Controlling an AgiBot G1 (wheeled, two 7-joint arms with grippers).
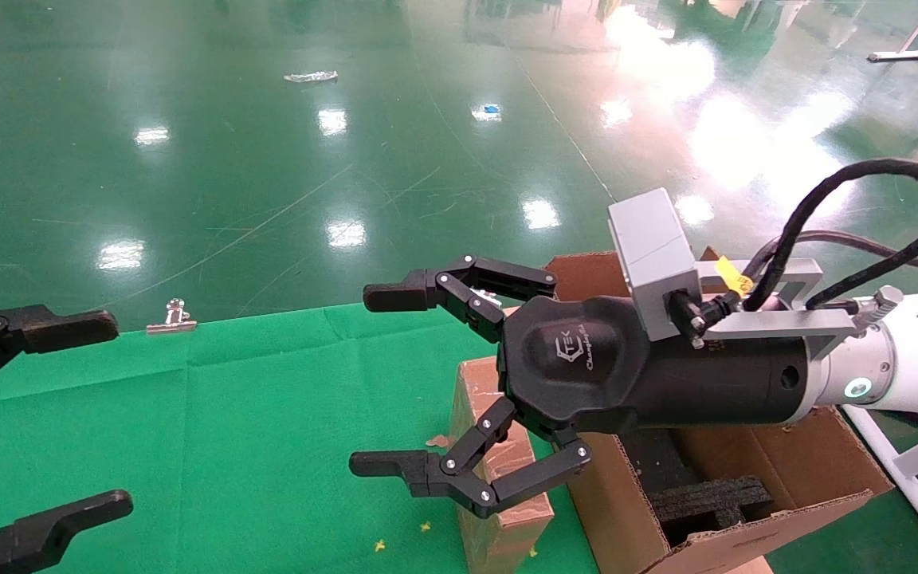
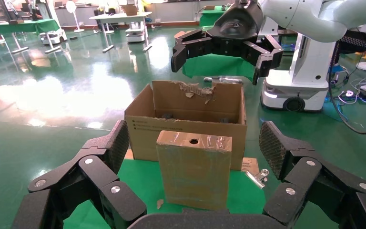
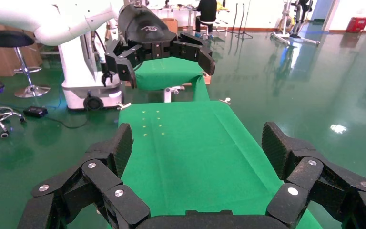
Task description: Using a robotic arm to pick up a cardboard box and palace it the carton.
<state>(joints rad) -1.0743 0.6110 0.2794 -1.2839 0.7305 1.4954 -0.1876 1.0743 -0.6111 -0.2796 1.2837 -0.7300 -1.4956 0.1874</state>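
The cardboard box stands upright on the green cloth, its slim brown taped body showing a round hole in the top face. Just to the right of it is the carton, open, with a torn back edge and black foam inside. The right gripper on the white robotic arm hovers open and empty above the box and carton, touching neither. My left gripper is open at the table's left side, facing the box's wide face from a distance.
Green cloth covers the table, and its far edge drops to a glossy green floor. A metal binder clip lies at that edge. A second clip lies beside the box near the carton's base.
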